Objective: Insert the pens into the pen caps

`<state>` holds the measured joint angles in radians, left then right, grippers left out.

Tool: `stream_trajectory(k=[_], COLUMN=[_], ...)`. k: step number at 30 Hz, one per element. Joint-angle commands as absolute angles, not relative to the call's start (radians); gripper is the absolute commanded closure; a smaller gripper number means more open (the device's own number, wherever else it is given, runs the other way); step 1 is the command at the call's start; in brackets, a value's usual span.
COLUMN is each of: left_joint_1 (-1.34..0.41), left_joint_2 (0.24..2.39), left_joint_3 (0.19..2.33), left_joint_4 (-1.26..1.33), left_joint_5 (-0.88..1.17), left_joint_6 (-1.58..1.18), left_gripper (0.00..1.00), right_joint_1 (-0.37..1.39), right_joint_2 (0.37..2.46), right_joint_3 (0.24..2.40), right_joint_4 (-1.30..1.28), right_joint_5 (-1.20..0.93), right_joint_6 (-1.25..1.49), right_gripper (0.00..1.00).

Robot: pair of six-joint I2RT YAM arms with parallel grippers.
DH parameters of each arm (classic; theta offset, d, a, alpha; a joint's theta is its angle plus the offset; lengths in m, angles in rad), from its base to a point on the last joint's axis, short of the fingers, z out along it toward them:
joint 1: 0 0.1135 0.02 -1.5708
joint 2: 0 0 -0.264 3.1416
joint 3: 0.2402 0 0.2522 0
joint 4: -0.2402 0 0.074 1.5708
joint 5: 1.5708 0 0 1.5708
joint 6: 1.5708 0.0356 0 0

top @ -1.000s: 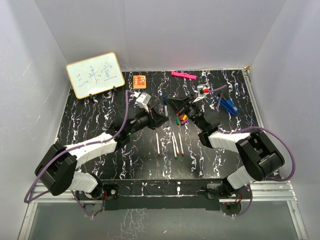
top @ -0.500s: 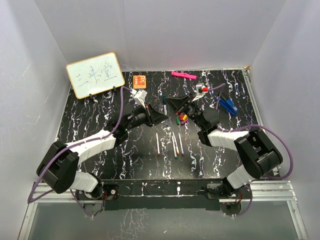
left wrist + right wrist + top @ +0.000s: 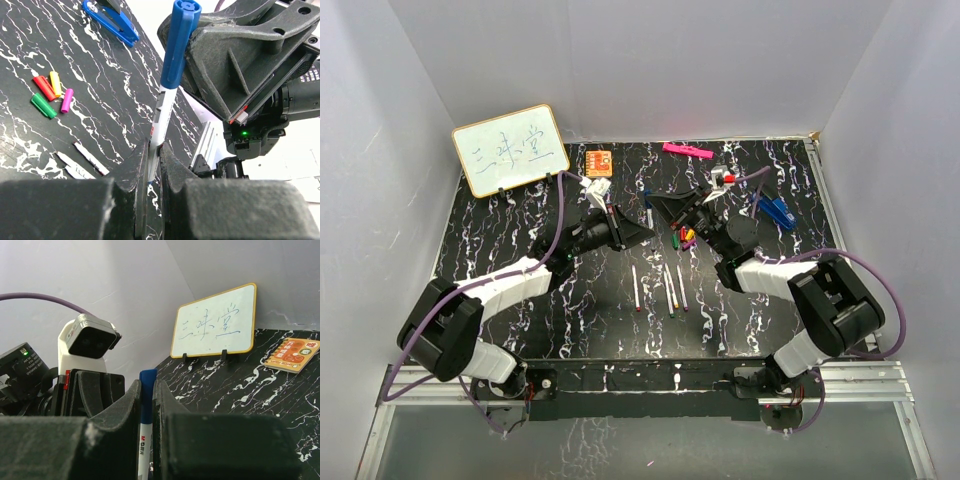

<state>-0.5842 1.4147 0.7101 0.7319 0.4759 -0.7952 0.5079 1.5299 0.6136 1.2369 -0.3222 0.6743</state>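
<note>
left gripper [image 3: 154,150]: grainy black fingers pinched on the white barrel of an upright pen [image 3: 161,110]
right gripper [image 3: 147,385]: clamped on that pen, near its glossy blue cap [image 3: 178,45]
loose caps [image 3: 44,88]: four short coloured tubes, right of the left gripper
other pens [image 3: 636,287]: slim white sticks, nearer the bases than both grippers
counter [image 3: 100,85]: black, white-veined

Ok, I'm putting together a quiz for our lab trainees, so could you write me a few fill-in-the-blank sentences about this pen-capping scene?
1. The cap on the pen clamped in the left pincer is ___.
2. In the left wrist view, ___ loose caps lie together on the table.
3. The orange card lies near the ___ with blue writing.
Missing words: blue; four; whiteboard.
</note>
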Motion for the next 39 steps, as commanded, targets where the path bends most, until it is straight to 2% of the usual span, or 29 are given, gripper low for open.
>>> stream_trajectory(k=[1,12,20,26,28,33,34,39], left_joint_1=[-0.523,-0.522,-0.522,-0.522,-0.523,-0.520,-0.520,-0.496], left_joint_2=[1.357,1.338,1.322,1.308,1.300,1.302,1.311,1.421], left_joint_3=[0.777,0.790,0.699,0.661,0.664,0.705,0.726,0.871], left_joint_4=[0.974,0.912,0.795,0.614,0.546,0.390,0.345,0.103], left_joint_5=[0.289,0.291,0.309,0.303,0.275,0.162,0.136,0.011], left_joint_6=[-0.775,-0.708,-0.678,-0.615,-0.590,-0.535,-0.524,-0.478], left_gripper=[1.00,1.00,1.00,1.00,1.00,1.00,1.00,1.00], right_joint_1=[0.546,0.554,0.551,0.536,0.530,0.496,0.481,0.366], right_joint_2=[1.577,1.592,1.579,1.524,1.496,1.441,1.433,1.432], right_joint_3=[0.589,0.609,0.692,0.745,0.739,0.724,0.718,0.704], right_joint_4=[1.102,1.100,1.093,1.055,1.048,1.000,0.999,1.001], right_joint_5=[-0.534,-0.492,-0.414,-0.308,-0.264,-0.186,-0.178,-0.205], right_joint_6=[0.663,0.682,0.645,0.560,0.532,0.495,0.507,0.626], right_gripper=[1.00,0.99,0.77,0.70,0.58,0.05,0.02,0.02])
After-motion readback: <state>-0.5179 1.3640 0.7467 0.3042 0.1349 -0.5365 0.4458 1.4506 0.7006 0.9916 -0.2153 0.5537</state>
